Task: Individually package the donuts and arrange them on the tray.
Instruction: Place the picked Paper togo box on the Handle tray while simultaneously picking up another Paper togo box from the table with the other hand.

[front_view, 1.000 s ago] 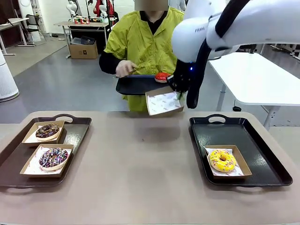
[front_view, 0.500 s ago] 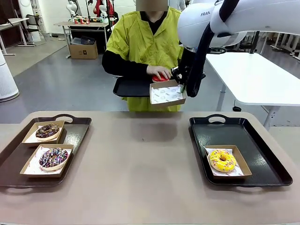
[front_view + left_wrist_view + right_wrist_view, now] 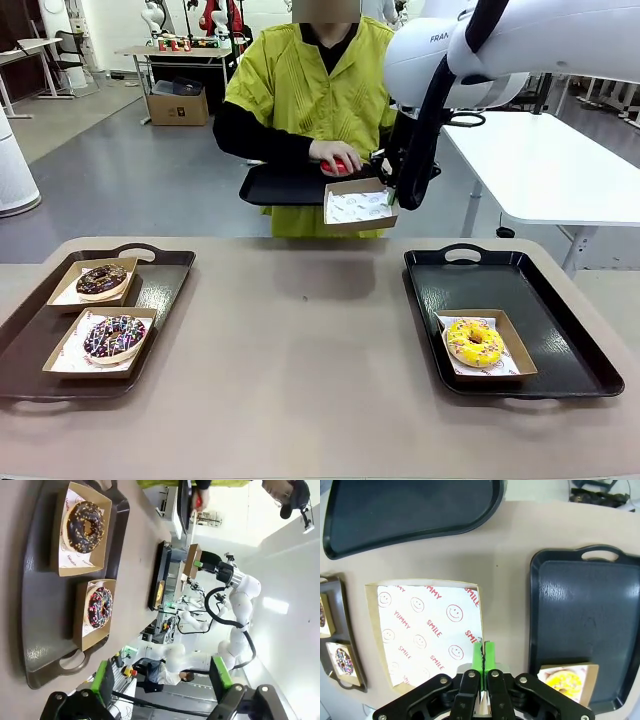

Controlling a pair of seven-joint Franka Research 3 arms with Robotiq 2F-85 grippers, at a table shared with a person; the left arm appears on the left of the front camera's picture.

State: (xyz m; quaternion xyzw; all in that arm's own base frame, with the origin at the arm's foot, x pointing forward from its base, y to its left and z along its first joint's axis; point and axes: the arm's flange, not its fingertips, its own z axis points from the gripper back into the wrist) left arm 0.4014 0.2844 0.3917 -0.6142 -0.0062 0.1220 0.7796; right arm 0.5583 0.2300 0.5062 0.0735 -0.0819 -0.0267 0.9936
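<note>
Donuts sit boxed on the left tray (image 3: 165, 285): the chocolate donut (image 3: 102, 280) with golden bits behind, the sprinkled chocolate donut (image 3: 114, 336) in front. The left tool (image 3: 162, 680) is raised off to one side of them with fingers spread. Mid-scene, the person's hand (image 3: 335, 154) rests on the red donut (image 3: 338, 167) over a held-up tray (image 3: 280, 185). Just beside it, the right tool (image 3: 483, 652) pinches the rim of an empty paper-lined box (image 3: 358, 206) in the air. The yellow donut (image 3: 473, 341) lies boxed on the right tray (image 3: 560, 340).

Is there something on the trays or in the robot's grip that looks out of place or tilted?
Nothing stands out. The three boxed donuts sit flat on their trays. The right gripper holds the empty carton by its rim, roughly level, beside the person's hand on the red donut.
</note>
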